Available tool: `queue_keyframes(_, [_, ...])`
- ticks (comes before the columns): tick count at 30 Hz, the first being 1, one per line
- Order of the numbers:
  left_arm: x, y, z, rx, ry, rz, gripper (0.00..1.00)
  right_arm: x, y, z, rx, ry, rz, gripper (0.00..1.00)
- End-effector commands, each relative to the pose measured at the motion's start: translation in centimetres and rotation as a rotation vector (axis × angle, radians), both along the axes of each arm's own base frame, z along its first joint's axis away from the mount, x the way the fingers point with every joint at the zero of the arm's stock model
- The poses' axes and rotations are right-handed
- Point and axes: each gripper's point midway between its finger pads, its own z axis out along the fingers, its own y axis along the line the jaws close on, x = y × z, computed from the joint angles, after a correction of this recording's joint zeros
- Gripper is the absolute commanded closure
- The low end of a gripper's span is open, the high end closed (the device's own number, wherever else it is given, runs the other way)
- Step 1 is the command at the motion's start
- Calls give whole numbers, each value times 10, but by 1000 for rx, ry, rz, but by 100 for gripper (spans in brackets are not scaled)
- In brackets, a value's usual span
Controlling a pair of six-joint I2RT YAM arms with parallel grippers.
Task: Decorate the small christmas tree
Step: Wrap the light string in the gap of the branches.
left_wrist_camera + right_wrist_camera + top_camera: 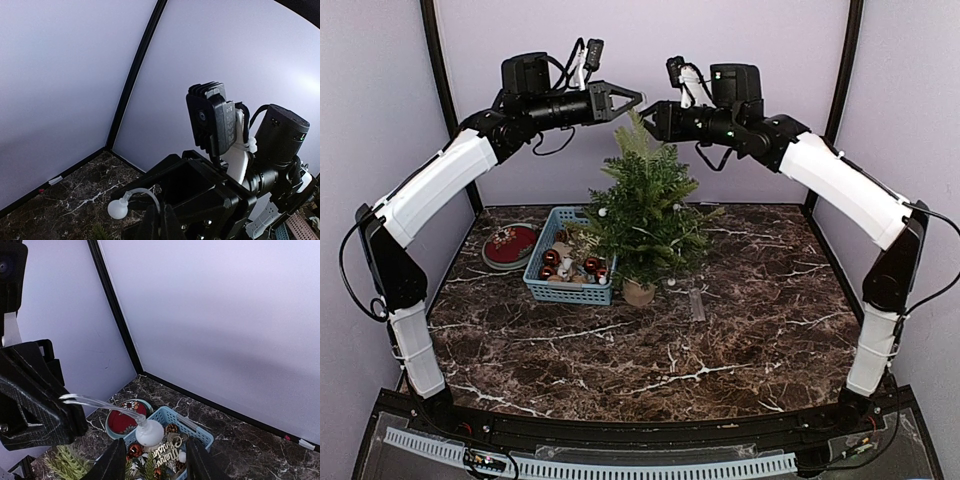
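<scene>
Pinching thin clear plastic loop (107, 405) in shut left claw (635, 99), dangled light, breakable small white ball (149, 432) near half-open right claw (154, 455).

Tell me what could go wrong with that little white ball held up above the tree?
The white ball hangs by a thin loop pinched in the left hand; if the right hand closes off-centre, it may knock it down into the tree or basket. The two hands are also very close and might bump.
</scene>
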Motion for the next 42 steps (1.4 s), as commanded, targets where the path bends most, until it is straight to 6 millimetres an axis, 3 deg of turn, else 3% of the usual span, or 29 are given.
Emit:
queue_keyframes(1, [-14, 15, 30, -33, -67, 3, 100, 7, 3, 20, 79, -38, 24, 57])
queue_keyframes(19, [-3, 18, 20, -23, -41, 19, 100, 8, 19, 30, 127, -94, 122, 64])
queue_keyframes(27, [3, 23, 17, -20, -19, 41, 100, 3, 18, 38, 129, -121, 137, 95])
queue_keyframes(29, [4, 25, 18, -23, -16, 43, 89, 1, 16, 40, 121, -127, 133, 99])
queue_keyframes(32, [2, 27, 23, -29, -24, 44, 57, -1, 12, 43, 106, -135, 122, 100])
queue_keyframes(34, [1, 29, 26, -31, -32, 50, 44, -1, 9, 43, 92, -139, 114, 100])
queue_keyframes(38, [1, 32, 32, -36, -41, 63, 32, -1, 4, 42, 63, -147, 94, 100])
queue_keyframes(42, [5, 36, 36, -17, -53, 100, 28, 0, 0, 43, 37, -157, 72, 100])
